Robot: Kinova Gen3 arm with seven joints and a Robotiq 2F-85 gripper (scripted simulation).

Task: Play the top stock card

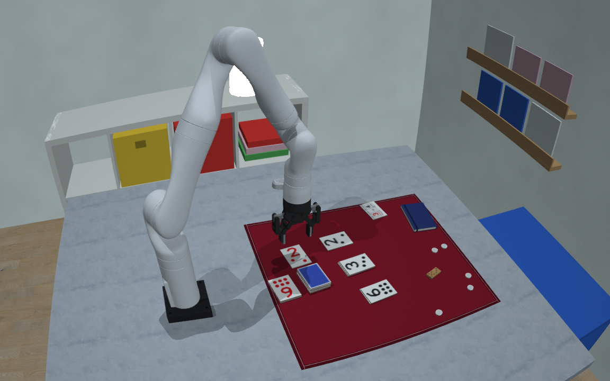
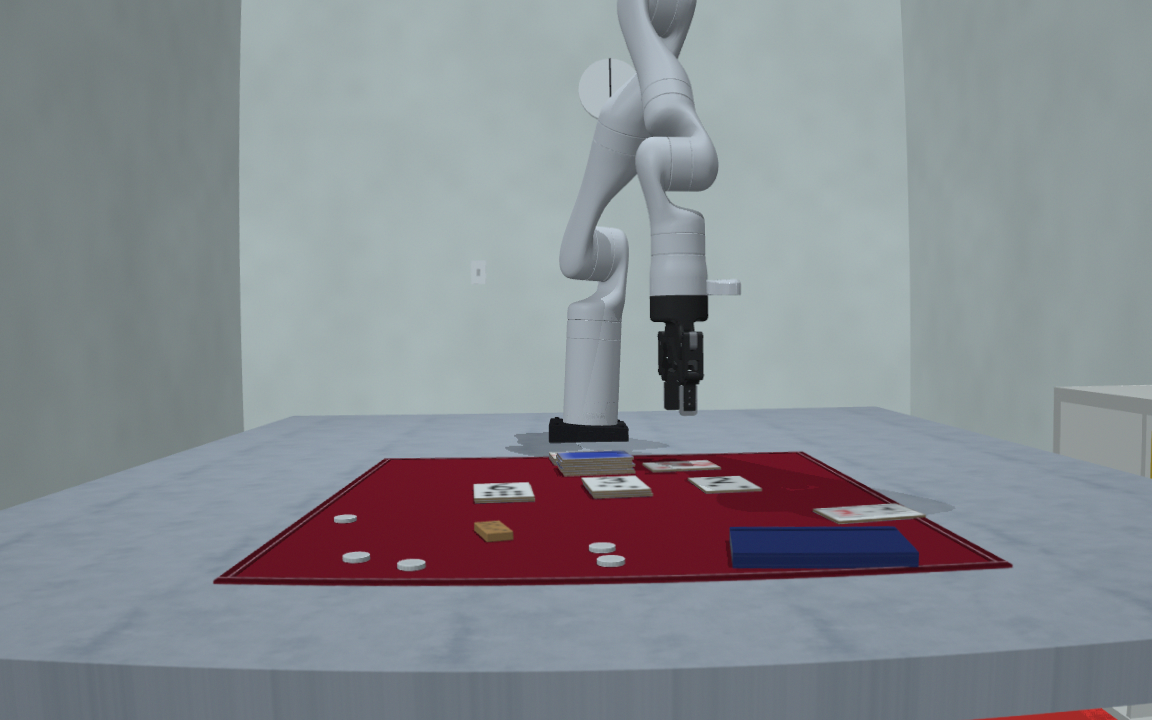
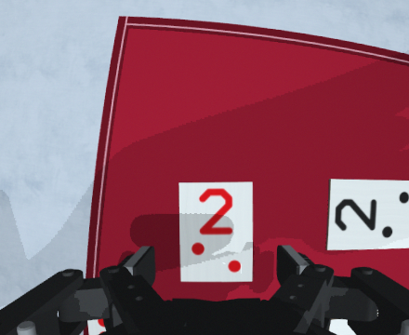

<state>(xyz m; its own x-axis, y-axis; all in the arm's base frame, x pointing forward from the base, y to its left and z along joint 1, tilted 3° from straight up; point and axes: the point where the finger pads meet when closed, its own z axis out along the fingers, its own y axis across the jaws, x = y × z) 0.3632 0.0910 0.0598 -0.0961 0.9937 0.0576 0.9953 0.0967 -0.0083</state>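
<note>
My gripper [image 1: 296, 230] is open and empty, hanging above the red mat near a face-up red 2 card [image 1: 296, 256]. In the wrist view the red 2 card [image 3: 216, 231] lies flat between my fingertips, well below them. The face-down stock [image 1: 314, 277] with a blue back sits just in front of the red 2. Face-up piles lie around it: black 2 [image 1: 335, 240], black 3 [image 1: 356, 264], black 6 [image 1: 378, 290] and red 9 [image 1: 284, 288]. The black 2 also shows in the wrist view [image 3: 372, 215]. From the exterior view my gripper [image 2: 680, 394] hangs high over the red 2.
A blue book [image 1: 418, 217] and a small card [image 1: 373, 210] lie at the mat's far edge. Several white tokens [image 1: 439, 248] and a brown domino [image 1: 433, 272] lie on the mat's right side. A white shelf [image 1: 174, 137] stands behind the table.
</note>
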